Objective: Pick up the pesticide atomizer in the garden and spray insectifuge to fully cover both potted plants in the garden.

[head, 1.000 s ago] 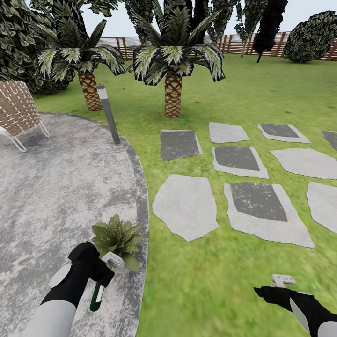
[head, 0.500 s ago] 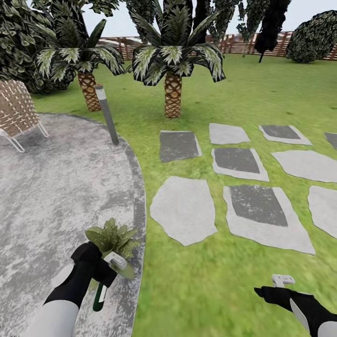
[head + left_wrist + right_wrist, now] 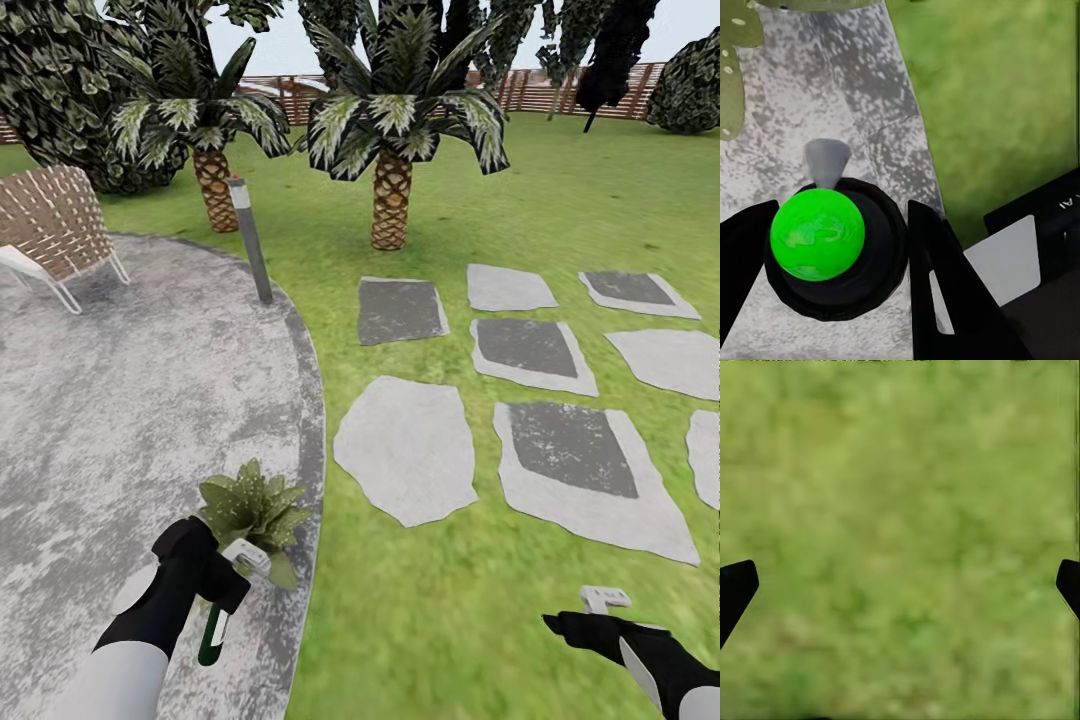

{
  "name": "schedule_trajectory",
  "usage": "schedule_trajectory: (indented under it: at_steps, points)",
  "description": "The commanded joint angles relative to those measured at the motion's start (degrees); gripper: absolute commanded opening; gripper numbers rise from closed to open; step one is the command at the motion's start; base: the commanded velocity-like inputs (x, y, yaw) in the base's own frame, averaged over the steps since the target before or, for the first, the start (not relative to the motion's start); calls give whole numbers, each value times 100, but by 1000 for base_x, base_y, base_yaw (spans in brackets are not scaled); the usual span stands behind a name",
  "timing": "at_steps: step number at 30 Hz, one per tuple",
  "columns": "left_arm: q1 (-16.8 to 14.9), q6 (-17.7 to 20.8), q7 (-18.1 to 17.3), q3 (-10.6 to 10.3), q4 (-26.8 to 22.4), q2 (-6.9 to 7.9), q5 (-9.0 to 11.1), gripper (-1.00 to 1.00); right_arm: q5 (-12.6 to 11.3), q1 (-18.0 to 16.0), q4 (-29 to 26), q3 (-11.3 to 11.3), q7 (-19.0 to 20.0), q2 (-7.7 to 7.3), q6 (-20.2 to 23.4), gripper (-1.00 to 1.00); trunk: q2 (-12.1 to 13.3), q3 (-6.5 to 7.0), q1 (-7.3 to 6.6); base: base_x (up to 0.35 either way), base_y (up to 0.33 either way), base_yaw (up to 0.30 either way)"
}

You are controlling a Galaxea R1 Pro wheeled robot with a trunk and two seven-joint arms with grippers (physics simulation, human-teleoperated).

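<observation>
Left gripper [image 3: 222, 585] covering upper part of pesticide atomizer [image 3: 211, 634]; label unreadable. Potted plant [image 3: 252, 511] leaves hiding its pot. Right arm [image 3: 650, 655] running off frame edge. Lawn [image 3: 900, 532] blurring in right wrist view.

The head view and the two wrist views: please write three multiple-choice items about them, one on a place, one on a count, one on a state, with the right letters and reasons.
1. Where does the potted plant stand?
A. on the patio's edge
B. on a stepping stone
C. under the chair

2. How many palms with scaly trunks stand on the lawn?
A. one
B. two
C. four

3. What is the state of the right gripper?
A. shut on the pesticide atomizer
B. shut on a leaf
C. open

Answers: 1 A, grey paving lies beneath it. 2 B, two trunks show. 3 C, its fingers are wide apart over grass; the left gripper holds the pesticide atomizer.
</observation>
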Motion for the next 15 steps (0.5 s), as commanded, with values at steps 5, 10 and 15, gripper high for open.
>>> schedule_trajectory:
  at_steps: [5,10,15]
  points:
    - [-4,33,-57,25,-8,-7,-51,-100,31,0,-9,-33,35,5,29,100,-2,-5,0,0,-98,2]
    - [-4,33,-57,26,-8,-7,-51,-100,33,0,-13,-31,36,5,28,100,-2,-5,0,0,-7,0]
    - [52,155,-156,-131,73,-92,-157,-100,31,-157,46,66,-13,-10,-4,100,-2,-5,0,0,0,0]
